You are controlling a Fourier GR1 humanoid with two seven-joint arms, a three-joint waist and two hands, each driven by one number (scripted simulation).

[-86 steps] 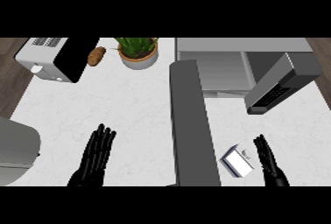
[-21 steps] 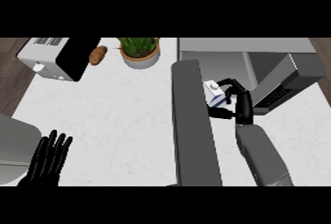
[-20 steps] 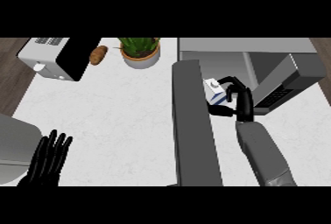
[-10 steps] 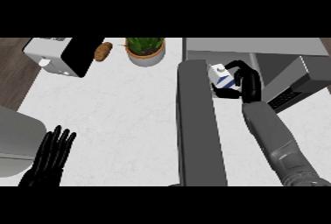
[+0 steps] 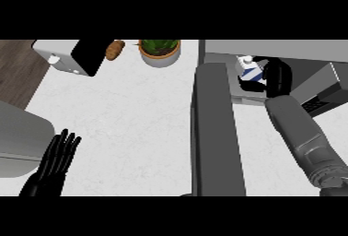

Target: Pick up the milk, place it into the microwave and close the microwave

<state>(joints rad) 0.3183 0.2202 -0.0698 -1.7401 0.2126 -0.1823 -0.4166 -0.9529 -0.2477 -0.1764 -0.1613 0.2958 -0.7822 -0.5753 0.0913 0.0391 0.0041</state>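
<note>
The milk point(image 5: 250, 70) is a small white carton with blue marks, held just inside the microwave point(image 5: 272, 48) opening at the upper right. My right hand point(image 5: 276, 78) is curled round its right side, the forearm stretching in from the lower right. The microwave's door point(image 5: 216, 133) stands open, seen edge-on as a long grey slab running down the middle. My left hand point(image 5: 58, 159) rests open at the lower left, fingers straight and pointing up, well away from the milk.
A potted plant point(image 5: 159, 50) stands at the back, with a brown bread loaf point(image 5: 115, 50) and a white toaster point(image 5: 68, 57) to its left. A grey rounded appliance point(image 5: 17, 138) fills the left edge. White counter point(image 5: 129, 115) lies between.
My right hand has carried the milk further up and into the microwave opening. The view has shifted, and the left hand stays open at the lower left.
</note>
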